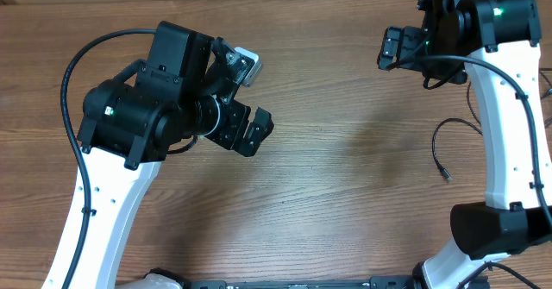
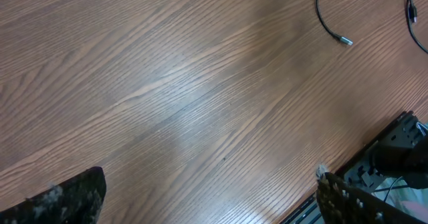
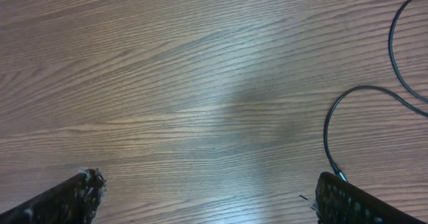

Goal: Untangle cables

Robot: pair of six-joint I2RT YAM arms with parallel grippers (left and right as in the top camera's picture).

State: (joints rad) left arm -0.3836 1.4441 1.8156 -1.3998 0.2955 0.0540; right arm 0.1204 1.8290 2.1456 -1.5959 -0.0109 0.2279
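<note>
Two thin black cables are seen on the wooden table point(image 1: 345, 194): a silver-tipped cable point(image 2: 344, 40) and a second cable point(image 2: 410, 11). The fingers of the left gripper point(image 1: 252, 132) and the right gripper point(image 3: 207, 196) are spread wide, with nothing pinched.

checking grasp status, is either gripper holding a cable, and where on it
Nothing is held: the left gripper and right gripper both stand open, empty.

We see a surface point(image 1: 345, 177) of brown wood grain, smooth with a soft sheen. The cables point(image 2: 322, 17) look sheathed in smooth black plastic, and one ends in a bright metal tip point(image 2: 345, 41). The pads point(image 2: 67, 198) of the left claw point(image 1: 255, 130) look rough, speckled and matt black. The arm shells point(image 1: 504, 125) are glossy white plastic.
</note>
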